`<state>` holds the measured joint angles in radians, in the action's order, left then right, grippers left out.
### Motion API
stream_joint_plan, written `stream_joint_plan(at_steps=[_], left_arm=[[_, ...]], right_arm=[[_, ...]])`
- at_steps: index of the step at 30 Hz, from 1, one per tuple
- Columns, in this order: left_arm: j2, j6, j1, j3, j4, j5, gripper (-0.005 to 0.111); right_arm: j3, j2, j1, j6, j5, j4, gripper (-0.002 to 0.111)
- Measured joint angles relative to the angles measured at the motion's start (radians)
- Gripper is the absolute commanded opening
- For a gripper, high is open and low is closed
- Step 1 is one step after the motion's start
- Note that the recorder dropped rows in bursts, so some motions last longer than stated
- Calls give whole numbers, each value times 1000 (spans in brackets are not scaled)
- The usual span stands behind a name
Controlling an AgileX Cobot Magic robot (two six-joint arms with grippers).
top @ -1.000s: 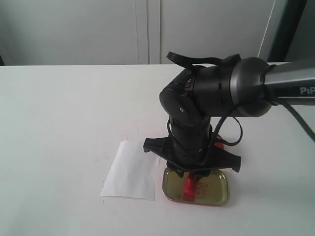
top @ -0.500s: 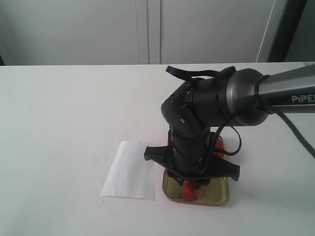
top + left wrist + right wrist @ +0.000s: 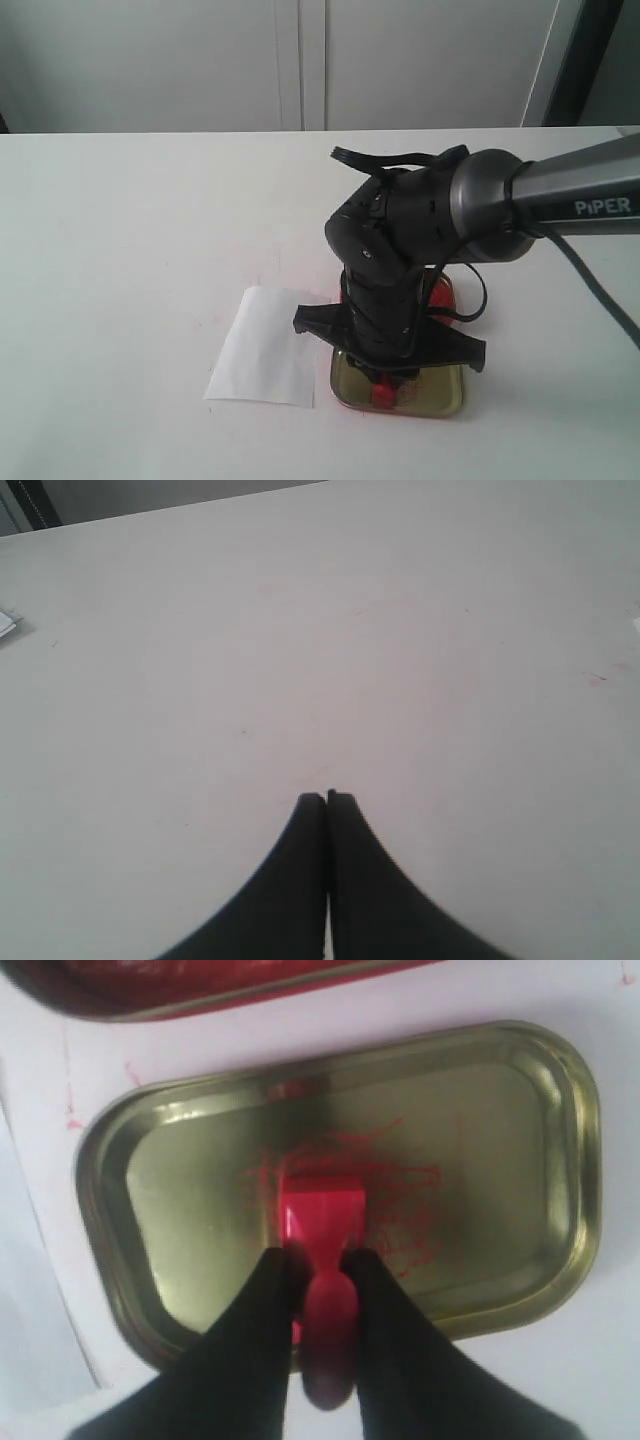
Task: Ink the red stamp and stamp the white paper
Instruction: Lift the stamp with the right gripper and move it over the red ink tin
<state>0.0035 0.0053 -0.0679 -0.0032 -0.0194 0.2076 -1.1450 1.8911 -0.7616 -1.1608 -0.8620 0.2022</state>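
Observation:
My right gripper (image 3: 318, 1260) is shut on the narrow handle of the red stamp (image 3: 322, 1210). The stamp's square base points down into a shallow gold tin (image 3: 520, 1160) whose floor carries red ink smears. In the exterior view the stamp (image 3: 383, 394) peeks out below the right gripper (image 3: 385, 380), inside the gold tin (image 3: 445, 405). The white paper (image 3: 265, 345) lies flat just left of that tin, plain and apart from the gripper. My left gripper (image 3: 327, 798) is shut and empty over bare tabletop.
The red-filled ink tin (image 3: 443, 295) sits right behind the gold tin, mostly hidden by the right arm; its rim (image 3: 200, 990) shows in the right wrist view. Faint red marks dot the white table (image 3: 120, 250) near the tins.
The right arm has come down, closing around the stamp standing in the gold tin. The paper and both tins have not moved.

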Motion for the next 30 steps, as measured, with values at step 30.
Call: stream_joint_plan(at_steps=[30], left_arm=[[0, 0, 0, 0, 0, 0, 0]], right_arm=[[0, -94, 0, 23, -13, 51, 0]])
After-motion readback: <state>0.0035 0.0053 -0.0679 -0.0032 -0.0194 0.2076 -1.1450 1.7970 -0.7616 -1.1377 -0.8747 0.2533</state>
